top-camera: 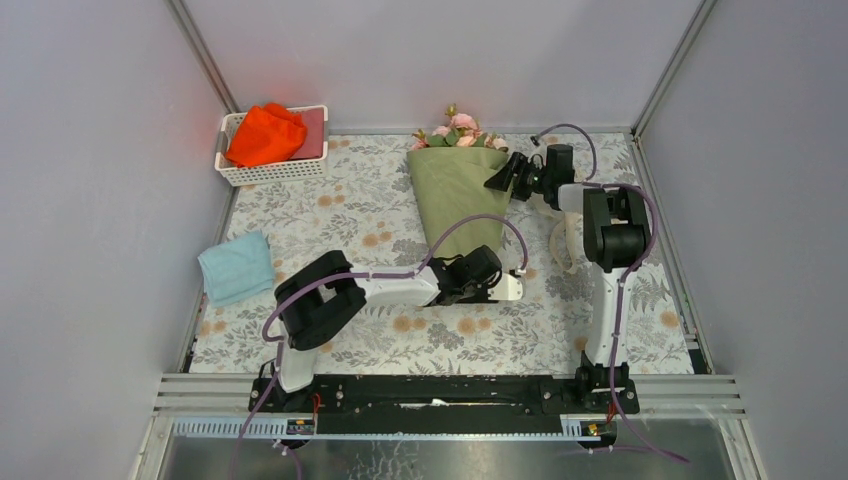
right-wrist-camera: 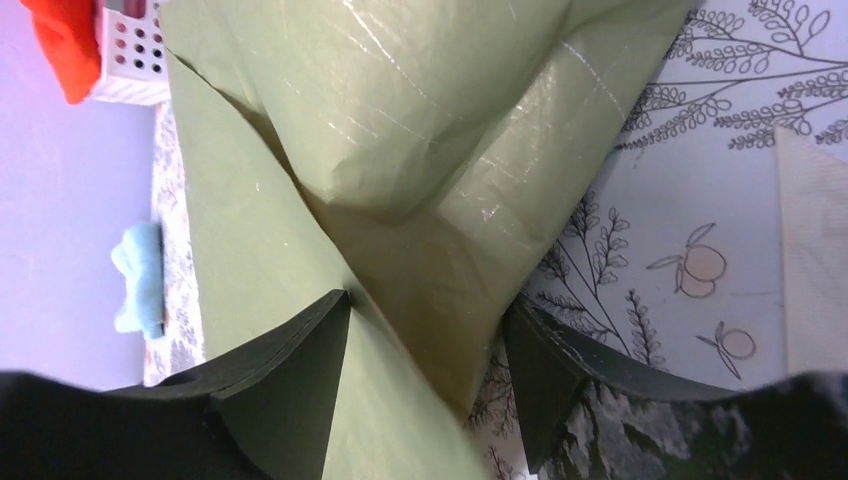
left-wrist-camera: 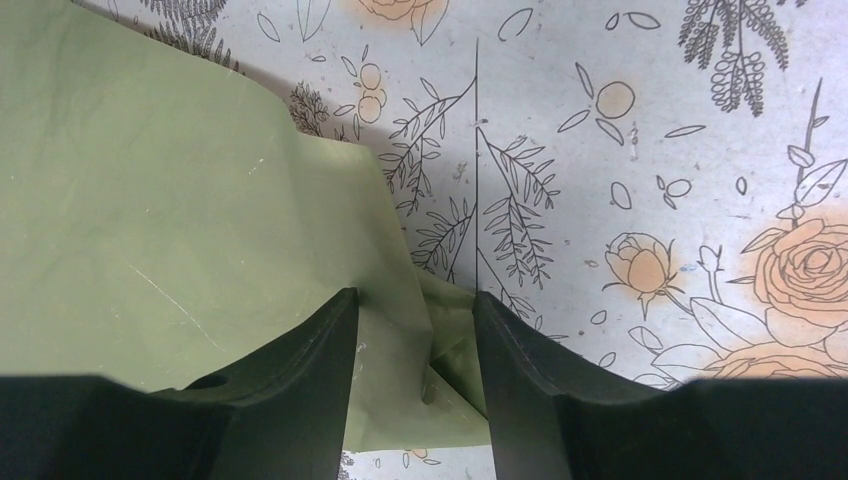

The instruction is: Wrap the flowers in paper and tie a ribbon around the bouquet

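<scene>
We see the bouquet lying on the table, well toward the far edge. Its wide end faces away from the arms, and the pink flowers poke out there.

The left pincer sits at the narrow near end of the cone, about half open. A small fold of the green paper lies in the gap. The left finger overlaps the sheet, but we see nothing pinched.

The right pincer is at the cone's right side, near the wide end, with its jaws spread wide. A raised ridge of paper runs between them, and the sheet's edge meets one fingertip. It looks like light contact rather than a grip, though the close view leaves us unsure.

The ribbon lies loose on the table beside the right arm, apart from the cone.
</scene>
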Controlling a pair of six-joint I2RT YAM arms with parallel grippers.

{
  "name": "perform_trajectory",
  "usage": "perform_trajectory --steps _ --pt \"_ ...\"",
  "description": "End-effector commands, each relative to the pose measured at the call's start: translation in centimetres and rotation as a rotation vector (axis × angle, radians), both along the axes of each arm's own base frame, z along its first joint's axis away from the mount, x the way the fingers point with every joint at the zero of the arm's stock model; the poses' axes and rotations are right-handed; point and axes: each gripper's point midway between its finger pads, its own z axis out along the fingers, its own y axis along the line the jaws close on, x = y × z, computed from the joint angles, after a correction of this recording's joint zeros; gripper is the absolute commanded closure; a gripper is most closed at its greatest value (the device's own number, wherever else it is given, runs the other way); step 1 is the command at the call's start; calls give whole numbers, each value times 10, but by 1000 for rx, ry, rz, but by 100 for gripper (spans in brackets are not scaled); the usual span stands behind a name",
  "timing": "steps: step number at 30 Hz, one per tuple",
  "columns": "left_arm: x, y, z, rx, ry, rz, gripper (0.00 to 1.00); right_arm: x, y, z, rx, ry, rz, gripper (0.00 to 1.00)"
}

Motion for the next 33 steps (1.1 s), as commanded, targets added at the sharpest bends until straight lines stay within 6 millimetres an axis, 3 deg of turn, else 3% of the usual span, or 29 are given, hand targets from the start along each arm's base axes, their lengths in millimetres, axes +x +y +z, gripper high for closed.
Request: perform_trajectory --steps 1,4,8,10,14,17,19,22,23,26,30,33 --pt "-33 51 -67 210 153 -22 47 -5 16 -12 114 39 2 35" --pt "-34 52 -66 210 150 -26 48 -8 22 -17 155 57 9 44" --pt "-38 46 -49 181 181 -22 45 -11 23 -14 186 49 -21 85" --pt "-43 40 -32 152 215 -31 36 -12 21 -10 191 33 -39 96" --pt "-58 33 10 142 334 -25 20 -13 20 -2 194 14 -54 100" --pt "-55 25 60 41 422 7 15 -17 19 1 186 3 -55 100" --pt "-36 26 92 -79 462 83 11 -20 19 5 184 -3 -58 100" --pt "14 41 121 -248 470 288 9 -26 19 9 171 -7 -85 100" --pt "30 50 122 -272 462 347 9 -28 21 12 165 -9 -101 100" --pt "40 56 111 -253 452 423 9 -36 29 21 150 -11 -142 100" --pt "22 56 86 -164 460 401 2 -47 40 46 158 -55 -184 100" --pt "7 64 71 -95 365 327 1 -51 40 65 195 -72 -228 100"
